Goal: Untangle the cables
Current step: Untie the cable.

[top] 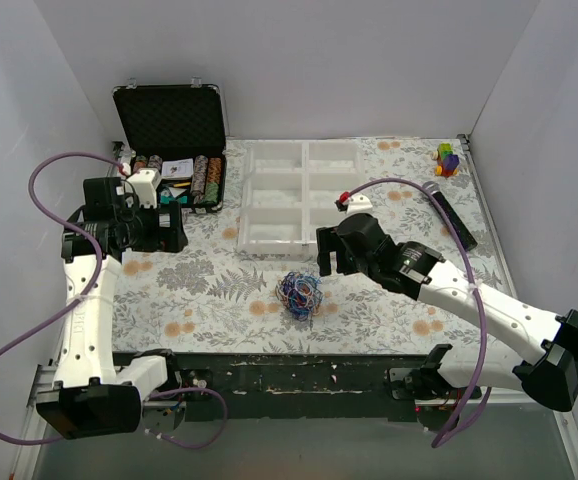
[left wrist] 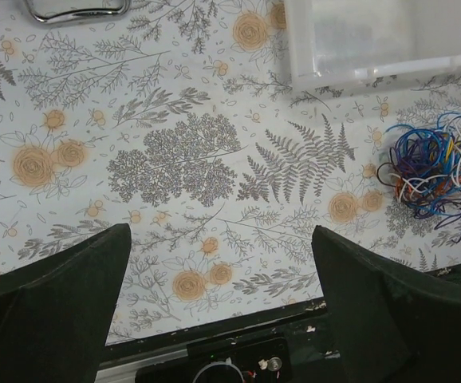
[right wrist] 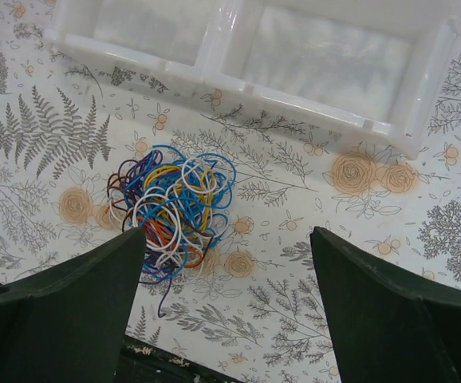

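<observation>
The cables lie as one fist-sized tangle of blue, white, orange, yellow and purple wire on the floral table, near its front middle. My right gripper hovers just behind and to the right of the tangle, open, nothing between its fingers. In the right wrist view the cables sit beside the left finger, outside the open right gripper. My left gripper hangs open over the table's left side, far from the tangle. The left wrist view has the cables at its right edge, beyond the open left gripper.
A white compartment tray stands just behind the tangle. An open black case with poker chips sits back left. A black microphone and a small coloured toy lie back right. The black front rail runs close in front.
</observation>
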### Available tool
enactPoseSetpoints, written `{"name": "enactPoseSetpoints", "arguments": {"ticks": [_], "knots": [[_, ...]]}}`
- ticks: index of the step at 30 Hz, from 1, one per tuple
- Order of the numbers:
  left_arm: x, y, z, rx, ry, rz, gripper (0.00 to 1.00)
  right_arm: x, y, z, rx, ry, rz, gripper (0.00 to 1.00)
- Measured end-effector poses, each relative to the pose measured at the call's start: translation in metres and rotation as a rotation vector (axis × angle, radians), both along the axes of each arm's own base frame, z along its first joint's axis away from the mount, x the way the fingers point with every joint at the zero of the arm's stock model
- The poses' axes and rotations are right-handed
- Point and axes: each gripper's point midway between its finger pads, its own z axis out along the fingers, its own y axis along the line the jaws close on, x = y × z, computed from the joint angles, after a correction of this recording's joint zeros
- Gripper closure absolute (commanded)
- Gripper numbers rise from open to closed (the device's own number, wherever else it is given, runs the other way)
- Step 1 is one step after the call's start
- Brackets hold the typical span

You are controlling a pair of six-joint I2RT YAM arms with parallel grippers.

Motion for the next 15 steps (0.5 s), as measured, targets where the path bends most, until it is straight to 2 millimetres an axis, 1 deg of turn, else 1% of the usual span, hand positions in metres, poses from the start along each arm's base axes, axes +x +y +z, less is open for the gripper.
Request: {"name": "enactPoseSetpoints", "arguments": {"ticks": [1, 3, 5, 6, 9, 12, 15], "knots": [[-0.002, 0.0, -0.002, 0.003, 0.013, -0.004, 0.02, -0.002, 0.001, -0.001, -0.001, 0.002, 0.008, 0.18], [-0.006, 0.0, -0.008, 0.009, 0.044, -0.016, 0.02, -0.006, 0.005, -0.006, -0.007, 0.005, 0.032, 0.37], [-0.01, 0.0, -0.014, 0.014, 0.081, -0.028, 0.02, -0.011, 0.01, -0.012, -0.019, 0.004, 0.064, 0.47], [-0.011, 0.0, -0.017, 0.016, 0.095, -0.034, 0.02, -0.014, 0.012, -0.015, -0.023, 0.004, 0.078, 0.5], [-0.011, 0.0, -0.02, 0.015, 0.11, -0.038, 0.02, -0.019, 0.021, -0.03, -0.046, 0.005, 0.118, 0.53], [-0.009, -0.002, -0.014, 0.005, 0.077, -0.041, 0.02, -0.02, 0.026, -0.047, -0.072, 0.014, 0.14, 0.53], [-0.013, -0.008, -0.007, -0.022, 0.041, -0.054, 0.02, -0.019, 0.027, -0.065, -0.102, 0.018, 0.162, 0.49]]}}
